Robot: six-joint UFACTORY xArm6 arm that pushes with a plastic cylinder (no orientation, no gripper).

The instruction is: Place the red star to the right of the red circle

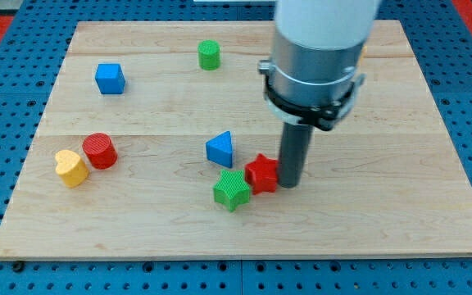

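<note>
- Camera view shows the red star (pixel 261 174) low on the board, a little right of centre, touching the green star (pixel 231 190) at its lower left.
- My tip (pixel 291 183) sits against the red star's right side; it is a bare rod, so it grips nothing and only presses.
- So the red star lies toward the view's left of my tip, which I judge suits a leftward push.
- Far off at the view's left is the red circle (pixel 100 151), with the yellow heart (pixel 71 168) touching its lower left.
- Between them, the blue triangle (pixel 220 149) and green star stand near the straight path, so I expect crowding.
- A blue cube (pixel 110 79) and green cylinder (pixel 209 55) sit well apart near the view's top.
</note>
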